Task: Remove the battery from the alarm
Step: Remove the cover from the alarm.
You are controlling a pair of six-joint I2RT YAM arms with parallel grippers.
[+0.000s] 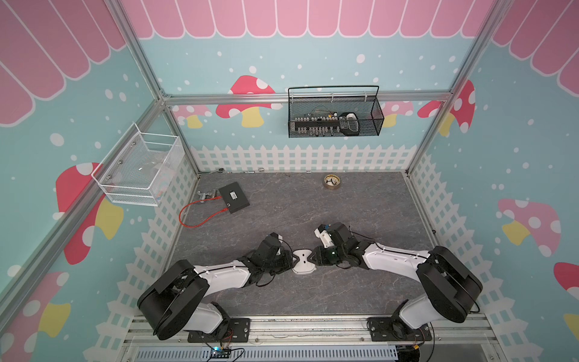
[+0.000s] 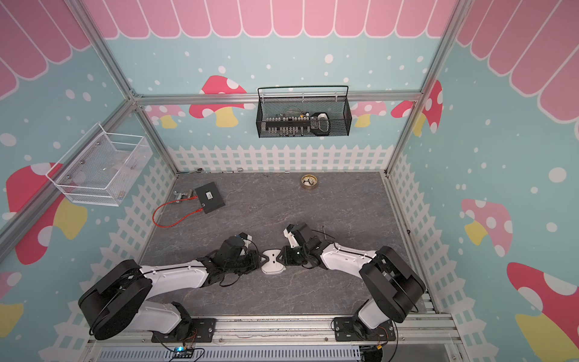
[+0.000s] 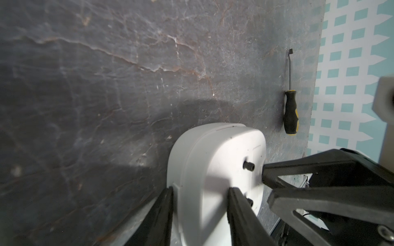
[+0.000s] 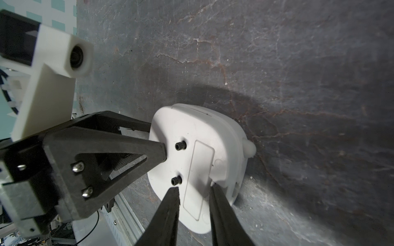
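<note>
The alarm (image 1: 303, 264) (image 2: 273, 265), a white rounded-square clock, sits mid-table between my two grippers, back turned up. Two small black knobs (image 4: 180, 145) and a flush rectangular cover (image 4: 198, 176) show on its back. The battery is hidden. My left gripper (image 3: 201, 189) (image 1: 294, 259) is closing on the alarm across its thickness, one finger on the back and one on the face side. My right gripper (image 4: 195, 187) (image 1: 313, 260) points at the back, jaws a little apart, fingertips (image 4: 174, 198) either side of the cover's end, nothing between them but the flush cover.
A black-and-yellow screwdriver (image 3: 290, 110) lies on the table near the right wall. A brass dish (image 1: 331, 181) stands at the back, and a black box (image 1: 234, 197) with a red cable at the back left. Wire baskets hang on the back wall (image 1: 335, 131) and left wall (image 1: 141, 191).
</note>
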